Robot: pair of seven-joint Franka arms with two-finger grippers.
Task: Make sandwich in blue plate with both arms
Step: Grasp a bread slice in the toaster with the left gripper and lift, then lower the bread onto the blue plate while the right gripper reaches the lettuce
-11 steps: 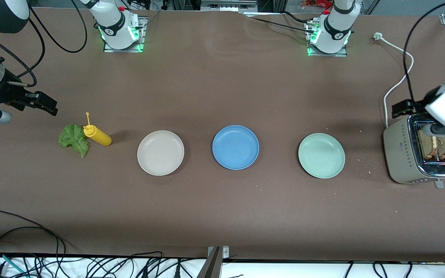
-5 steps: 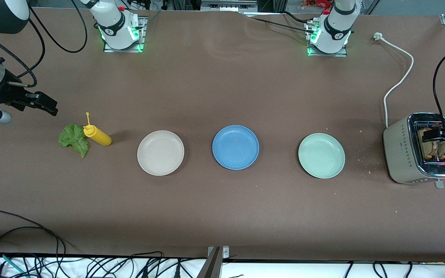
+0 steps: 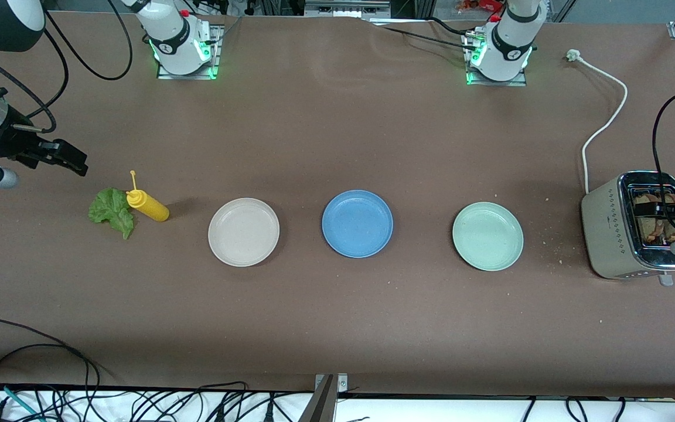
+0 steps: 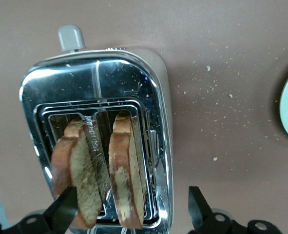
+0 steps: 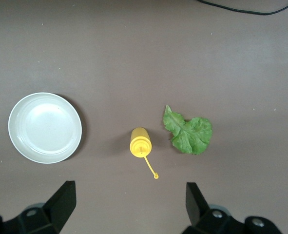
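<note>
The blue plate (image 3: 357,223) lies empty at the table's middle. Two brown bread slices (image 4: 126,175) stand upright in the slots of a silver toaster (image 3: 607,234) at the left arm's end. My left gripper (image 4: 131,200) hovers open over the toaster, touching neither slice; its fingers (image 4: 66,207) stand wide on either side of the bread. A green lettuce leaf (image 3: 112,211) lies flat at the right arm's end. My right gripper (image 3: 74,159) hangs open and empty over bare table beside the leaf (image 5: 188,130).
A yellow squeeze bottle (image 3: 149,206) lies next to the lettuce. A beige plate (image 3: 244,232) and a mint-green plate (image 3: 487,235) flank the blue one. The toaster's white cord (image 3: 607,117) runs toward the left arm's base. Crumbs dot the table by the toaster.
The left hand has swung along the toaster toward the table's end and come down closer above the bread slices. The right arm has not moved.
</note>
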